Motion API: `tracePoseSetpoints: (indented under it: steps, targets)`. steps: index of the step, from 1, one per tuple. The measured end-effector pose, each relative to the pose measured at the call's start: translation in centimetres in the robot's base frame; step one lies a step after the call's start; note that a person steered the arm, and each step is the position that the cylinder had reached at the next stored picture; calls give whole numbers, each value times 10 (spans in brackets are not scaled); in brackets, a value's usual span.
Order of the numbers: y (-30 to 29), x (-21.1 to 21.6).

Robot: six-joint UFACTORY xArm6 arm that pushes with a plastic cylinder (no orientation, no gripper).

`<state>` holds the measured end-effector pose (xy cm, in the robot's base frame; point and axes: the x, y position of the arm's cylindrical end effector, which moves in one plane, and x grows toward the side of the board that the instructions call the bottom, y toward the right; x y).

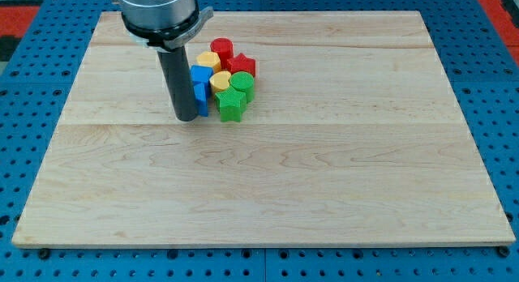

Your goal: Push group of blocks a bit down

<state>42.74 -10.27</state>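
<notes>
A tight group of blocks sits on the wooden board [259,177] in its upper middle. It holds a red cylinder [221,49] at the top, a red star-like block [242,66], a yellow block [208,61], a second yellow block [220,79], a blue block [201,74], a second blue block [201,95], a green cylinder [242,83] and a green star-like block [230,106]. My tip [186,117] rests on the board at the group's left edge, against the lower blue block.
The board lies on a blue perforated table [32,87]. The arm's grey mount [158,10] hangs over the board's upper left. Red surfaces show at the view's top corners.
</notes>
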Motion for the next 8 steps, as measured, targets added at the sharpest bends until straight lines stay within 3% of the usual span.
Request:
tracePoseSetpoints:
  steps: [2,3,4,5,6,8]
  targets:
    - [-8,6]
    - [-76,7]
    - [-156,-34]
    - [-144,-108]
    - [-89,-162]
    - [10,-181]
